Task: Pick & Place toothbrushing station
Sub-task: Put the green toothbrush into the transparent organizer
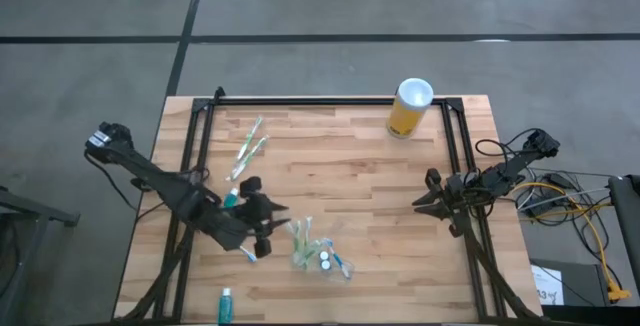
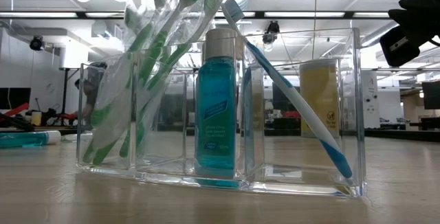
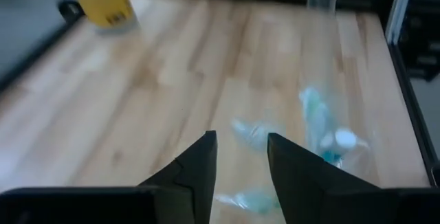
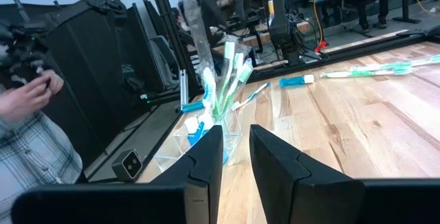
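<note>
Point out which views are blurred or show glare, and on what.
Left wrist view: soft throughout, the toothbrushes smeared to pale blobs. Low view: ceiling lights glare through the clear organizer. High view: evenly lit and sharp. Right wrist view: mostly sharp.

One clear organizer [image 2: 302, 114], several toothbrushes [image 2: 289, 86], one yellow cylinder [image 1: 409, 109].
</note>
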`<state>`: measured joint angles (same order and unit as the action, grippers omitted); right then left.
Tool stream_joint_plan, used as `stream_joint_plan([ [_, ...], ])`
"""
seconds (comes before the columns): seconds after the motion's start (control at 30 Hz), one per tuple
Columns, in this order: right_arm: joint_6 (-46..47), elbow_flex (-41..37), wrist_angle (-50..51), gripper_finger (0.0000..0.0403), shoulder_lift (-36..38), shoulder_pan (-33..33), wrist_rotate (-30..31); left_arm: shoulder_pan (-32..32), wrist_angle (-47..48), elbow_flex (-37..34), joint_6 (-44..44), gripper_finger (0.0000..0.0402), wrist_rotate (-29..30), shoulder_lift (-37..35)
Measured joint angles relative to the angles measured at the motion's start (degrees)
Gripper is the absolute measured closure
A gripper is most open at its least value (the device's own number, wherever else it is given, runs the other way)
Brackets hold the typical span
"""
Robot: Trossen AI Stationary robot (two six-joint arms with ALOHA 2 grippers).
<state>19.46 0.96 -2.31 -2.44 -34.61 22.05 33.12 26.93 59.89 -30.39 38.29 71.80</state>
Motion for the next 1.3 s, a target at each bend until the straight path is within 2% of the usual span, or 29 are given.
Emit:
stream_joint_plan([
  [0.2, 0.0, 0.0, 0.0, 0.0329, 0.0, 0.0, 0.0, -0.1, 0.0, 1.7, 4.7, 0.0266, 8.8, -5.9],
  [0.47, 0.0, 0.0, 0.0, 0.032, 0.0, 0.0, 0.0, -1.9, 0.0, 3.3, 5.8, 0.0257, 12.8, -8.3],
  [0.53, 0.0, 0.0, 0.0, 0.0319, 0.0, 0.0, 0.0, -2.6, 0.3, 2.8, 3.7, 0.0254, 14.2, -8.0],
  [0.67, 0.0, 0.0, 0.0, 0.0322, 0.0, 0.0, 0.0, -6.0, 4.8, 2.6, -6.8, 0.0252, 17.3, -6.7],
  [0.77, 0.0, 0.0, 0.0, 0.0327, 0.0, 0.0, 0.0, -11.4, 8.5, 2.5, -13.7, 0.0252, 12.7, -6.2],
  [0.9, 0.0, 0.0, 0.0, 0.0333, 0.0, 0.0, 0.0, -19.7, 11.9, 2.5, -15.7, 0.0252, 0.5, -5.2],
  [0.97, 0.0, 0.0, 0.0, 0.0335, 0.0, 0.0, 0.0, -23.4, 13.4, 2.5, -15.9, 0.0252, -3.2, -4.6],
  [1.17, 0.0, 0.0, 0.0, 0.0329, 0.0, 0.0, 0.0, -32.5, 19.4, 2.5, -16.7, 0.0252, -6.0, -3.8],
  [1.3, 0.0, 0.0, 0.0, 0.0323, 0.0, 0.0, 0.0, -40.6, 23.1, 2.5, -13.1, 0.0252, -13.3, -3.0],
])
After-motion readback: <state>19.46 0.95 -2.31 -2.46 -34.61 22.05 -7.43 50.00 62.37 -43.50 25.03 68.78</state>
